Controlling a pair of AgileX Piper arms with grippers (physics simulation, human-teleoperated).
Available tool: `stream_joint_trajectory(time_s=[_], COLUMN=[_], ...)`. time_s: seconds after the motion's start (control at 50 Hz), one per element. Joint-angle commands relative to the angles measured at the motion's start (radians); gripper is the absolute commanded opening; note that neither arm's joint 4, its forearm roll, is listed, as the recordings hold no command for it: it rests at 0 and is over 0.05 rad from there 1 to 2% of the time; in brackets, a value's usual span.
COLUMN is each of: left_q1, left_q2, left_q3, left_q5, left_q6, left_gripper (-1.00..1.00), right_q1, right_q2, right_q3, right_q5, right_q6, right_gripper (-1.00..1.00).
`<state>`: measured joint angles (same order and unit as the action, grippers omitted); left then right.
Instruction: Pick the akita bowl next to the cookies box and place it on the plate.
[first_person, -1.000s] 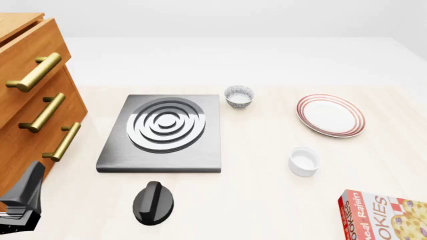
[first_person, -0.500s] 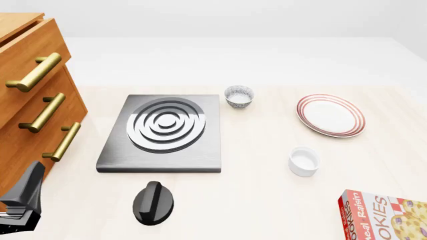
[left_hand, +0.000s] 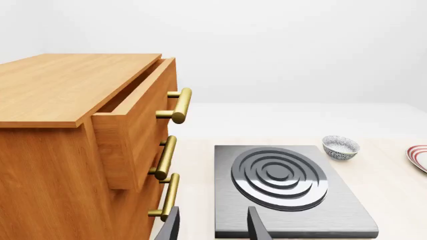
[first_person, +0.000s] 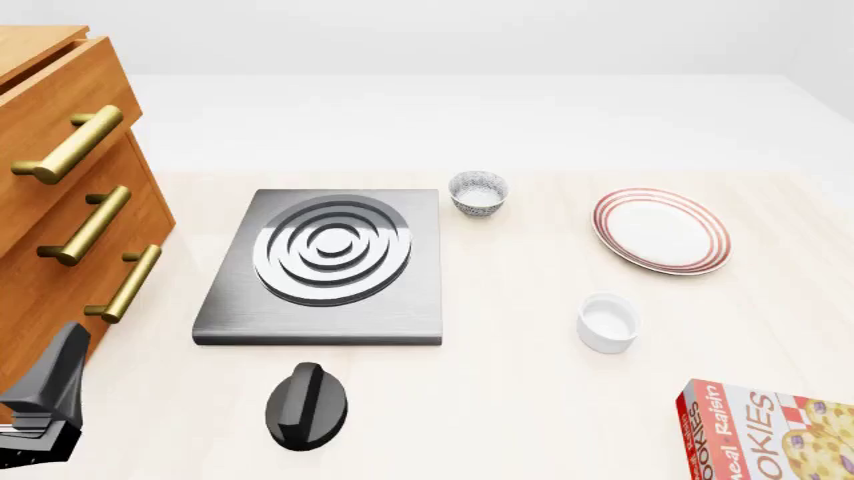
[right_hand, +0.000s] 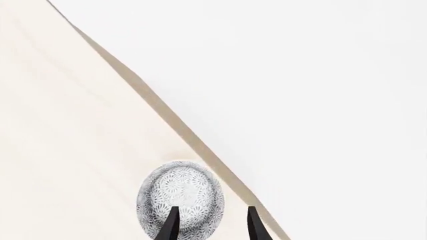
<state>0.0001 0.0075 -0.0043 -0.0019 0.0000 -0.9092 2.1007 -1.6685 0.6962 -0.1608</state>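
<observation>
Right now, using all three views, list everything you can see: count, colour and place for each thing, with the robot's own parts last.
akita bowl: two, grey-blue speckled; one by the stove plate's far right corner, the other near a table edge, seen only in the right wrist view
plate: one, white with red rings, right
cup: one, plain white, nearer than the plate
cookies box: one, red and white, near right, cut off
stove plate: one, grey, centre
knob: one, black, nearer than the stove plate
drawer cabinet: one, wood, brass handles, left
left gripper: black, open
right gripper: black, open
</observation>
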Motion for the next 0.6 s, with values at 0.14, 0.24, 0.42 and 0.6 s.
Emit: stream_joint_trajectory(time_s=[0.14,0.24,0.42,0.6], left_q1=[0.0,0.0,0.0,0.0], left_q2=[0.0,0.0,0.0,0.0], left_q3=[0.0,0.0,0.0,0.0], left_q5=[0.0,0.0,0.0,0.0], left_q6=[0.0,0.0,0.0,0.0], left_gripper=[1.0,1.0,1.0,1.0], right_q1=[-0.004,-0.003,-0.01,-0.014], right_q2=[0.021,0.03,0.043,0.06], right_q3=[0.013,0.018,0.025,0.026], right_q5=[-0.017,-0.018,-0.021,-0.023], right_q6=[-0.011,-0.011,-0.022,-0.029], right_gripper=[1.0,1.0,1.0,1.0])
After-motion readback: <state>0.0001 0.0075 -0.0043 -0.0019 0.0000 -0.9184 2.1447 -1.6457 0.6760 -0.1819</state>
